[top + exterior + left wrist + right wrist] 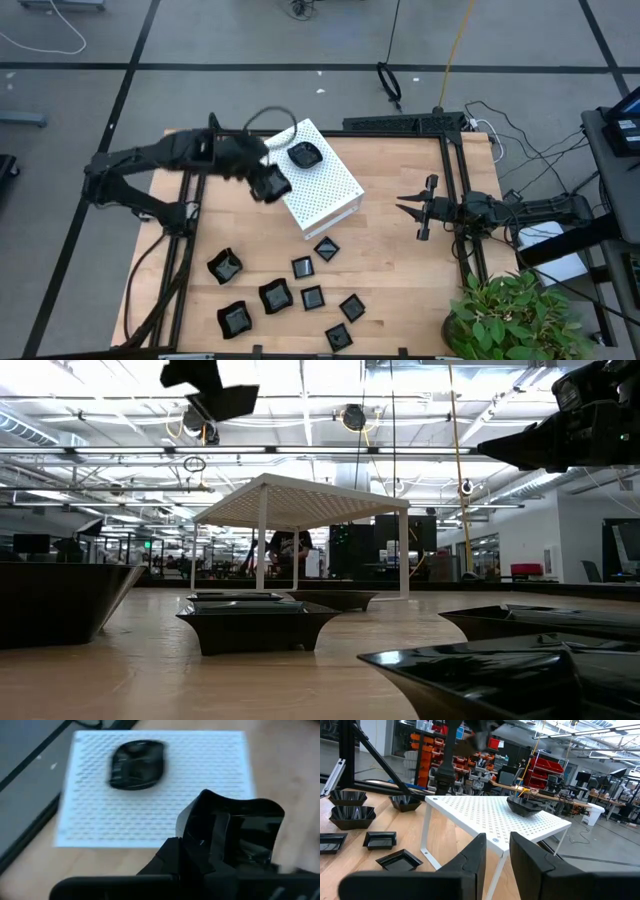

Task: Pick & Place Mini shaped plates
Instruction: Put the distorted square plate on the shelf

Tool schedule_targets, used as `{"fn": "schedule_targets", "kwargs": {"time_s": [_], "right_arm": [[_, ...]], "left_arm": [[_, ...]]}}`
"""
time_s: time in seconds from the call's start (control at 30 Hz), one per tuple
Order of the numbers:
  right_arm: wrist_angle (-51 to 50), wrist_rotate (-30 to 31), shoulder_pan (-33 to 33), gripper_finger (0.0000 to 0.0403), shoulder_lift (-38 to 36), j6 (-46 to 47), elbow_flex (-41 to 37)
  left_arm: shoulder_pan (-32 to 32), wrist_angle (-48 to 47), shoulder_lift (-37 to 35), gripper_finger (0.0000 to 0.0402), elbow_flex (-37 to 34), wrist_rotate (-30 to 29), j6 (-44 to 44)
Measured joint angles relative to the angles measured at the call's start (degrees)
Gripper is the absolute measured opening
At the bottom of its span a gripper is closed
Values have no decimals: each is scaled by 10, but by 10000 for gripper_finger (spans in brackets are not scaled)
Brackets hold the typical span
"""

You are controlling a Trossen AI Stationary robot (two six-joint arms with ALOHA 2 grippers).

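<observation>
- One plate (303,154) sits on the white box (330,190), at its far end.
- My left pincer (268,184) holds a second plate (235,832) over the box's left edge.
- The other plates (290,297) lie on the worktop (400,280) before the box.
- My right pincer (408,207) waits well right of the box.

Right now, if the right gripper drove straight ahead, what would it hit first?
Probably the white box: the right gripper points at its near corner, with only bare table between. Height match is unclear.
</observation>
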Motion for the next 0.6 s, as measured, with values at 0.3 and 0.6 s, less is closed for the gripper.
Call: {"fn": "schedule_targets", "kwargs": {"time_s": [0.3,0.6], "right_arm": [[0,0,0,73,0,0,0],[0,0,0,73,0,0,0]], "left_arm": [[187,-7,54,3,3,72,34],[195,25,156,3,3,105,55]]}}
